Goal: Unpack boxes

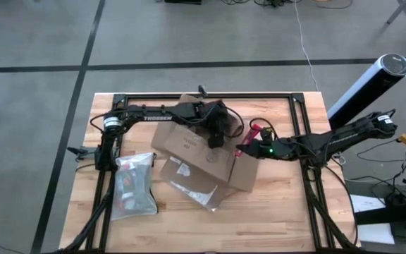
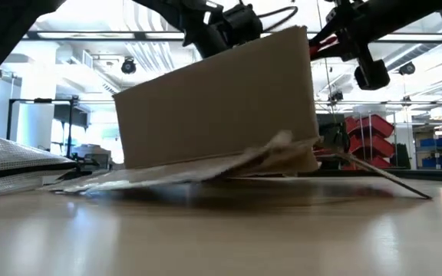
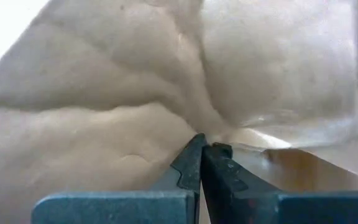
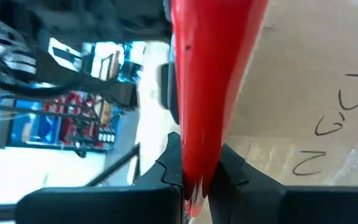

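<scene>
the brown cardboard box (image 1: 192,156) sits mid-surface, tipped up on one side in the low view, its flaps splayed flat on the wooden surface (image 1: 273,219) around it. the left claw (image 3: 202,163) reaches in from above at the box's far side, its fingers pressed together on what looks like crumpled packing paper (image 3: 104,81) or a liner inside the box; whether the material is truly pinched cannot be told for sure. that hold likely steadies or lifts the box, which would explain the tilt. the right claw (image 4: 194,171) is clamped on the red utility knife (image 4: 213,74), held close by the box's right side near some handwriting, probably so the blade can reach tape or a seam. a translucent zip pouch (image 1: 134,185) lies to the left, apart from the box.
</scene>
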